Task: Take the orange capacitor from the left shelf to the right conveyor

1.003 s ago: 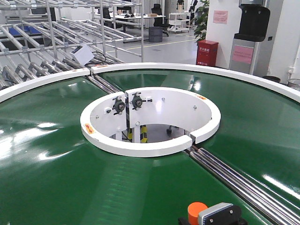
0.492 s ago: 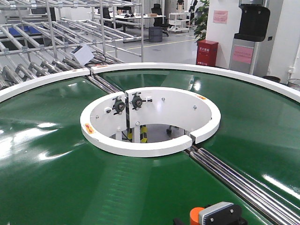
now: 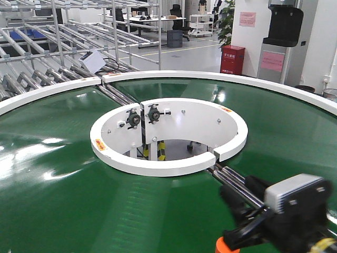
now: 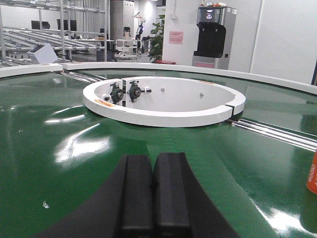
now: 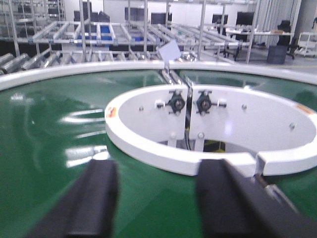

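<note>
Orange capacitor (image 3: 226,245): standing on the right conveyor (image 3: 63,195) at the bottom edge of the front view, just beside the right arm's dark body; in the left wrist view it is showing as an orange sliver (image 4: 312,173) at the right border, with white digits running up its side.
Long axis: appearing upright in the left wrist view, the sliver's edge running close to vertical.
Cut off: only the capacitor's top is showing in the front view, and only a narrow strip in the left wrist view; part of its base is showing in the latter.
Right gripper (image 5: 157,196): its two dark fingers are standing wide apart with nothing between them, green belt and the white hub (image 5: 208,158) showing through the gap; the view is blurring.
Left gripper (image 4: 153,184): its two black fingers are pressing together, holding nothing, hanging low over the belt.
Right arm in front view: a dark mass with a grey box (image 3: 295,191) on top, smeared by blur, covering part of the steel rollers (image 3: 237,182).
Surroundings: the left shelf (image 3: 58,37) of steel rails is standing behind the belt; a red cabinet (image 3: 233,59) and a dark dispenser (image 3: 284,26) are standing beyond.
</note>
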